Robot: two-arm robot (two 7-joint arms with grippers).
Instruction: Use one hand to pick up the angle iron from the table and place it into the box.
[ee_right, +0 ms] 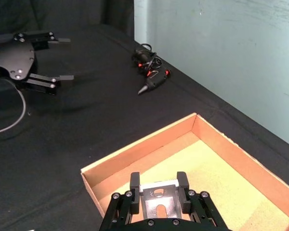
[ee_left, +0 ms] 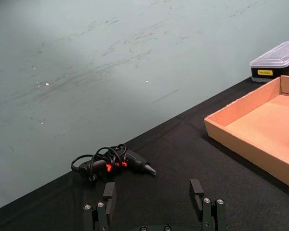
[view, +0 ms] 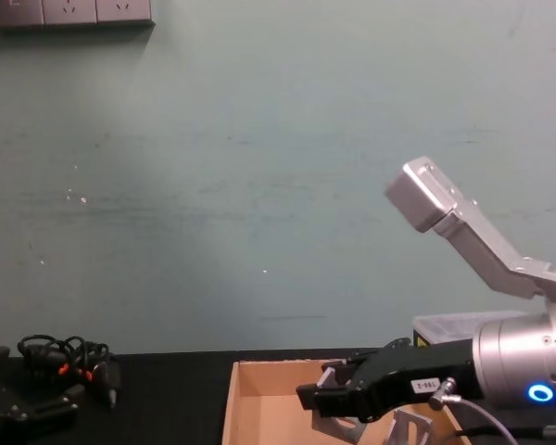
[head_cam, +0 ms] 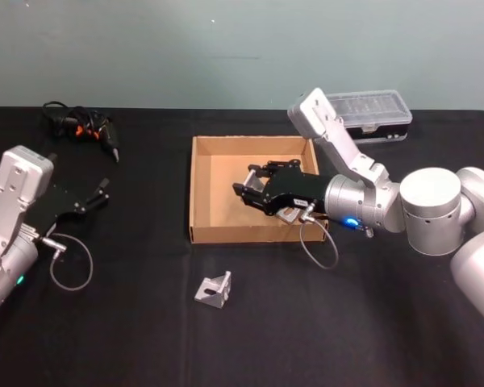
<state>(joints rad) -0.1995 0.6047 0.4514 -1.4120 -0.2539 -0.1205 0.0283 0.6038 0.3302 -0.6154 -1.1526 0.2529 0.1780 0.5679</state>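
The right tool (head_cam: 246, 184) hung over the inside of the box (head_cam: 200, 193), reaching in across the box's right wall. Its fingers (ee_right: 182, 180) were closed on an angle iron (ee_right: 159, 202), a silver bracket with a slot, clamped by its two sides and held above the box floor, over about the middle of the box. From the chest view the tool (view: 317, 397) sat just above the box's rim.

A second angle iron (head_cam: 214, 290) lay on the black table (head_cam: 306, 322) in front of the box's near wall, a little apart from it.

The left tool (head_cam: 99, 193) was well to the left of the box, low over the table, its fingers (ee_left: 108, 192) spread wide with nothing between them.

A black corded hand tool with orange marks (head_cam: 93, 127) lay far left of the box, near the table's back edge. A clear-lidded plastic case (head_cam: 371, 113) stood behind the box's far right corner.
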